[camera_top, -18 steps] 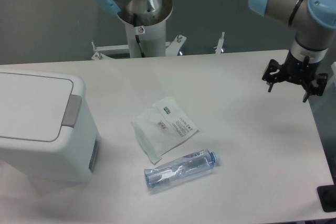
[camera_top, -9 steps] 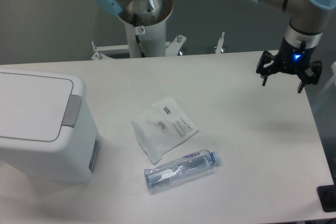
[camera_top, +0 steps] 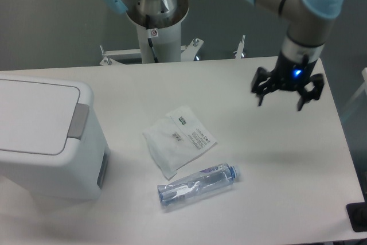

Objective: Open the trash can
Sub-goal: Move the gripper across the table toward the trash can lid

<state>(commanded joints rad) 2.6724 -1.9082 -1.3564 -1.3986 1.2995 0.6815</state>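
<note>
The trash can (camera_top: 49, 139) is a large white boxy bin at the left of the table, its flat lid down and a grey push tab (camera_top: 78, 121) on the lid's right edge. My gripper (camera_top: 279, 101) hangs above the right part of the table, far from the bin. Its black fingers (camera_top: 259, 94) are spread apart and point down, with nothing between them. A blue light glows on its wrist.
A white plastic pouch (camera_top: 179, 139) lies near the middle of the table. A crushed clear bottle with a blue cap (camera_top: 197, 185) lies in front of it. The arm's white base column (camera_top: 156, 27) stands behind the table. The table's right edge runs near the gripper.
The gripper has moved left and slightly toward the table's middle, from near the right edge. The trash can, pouch and bottle have not moved.
</note>
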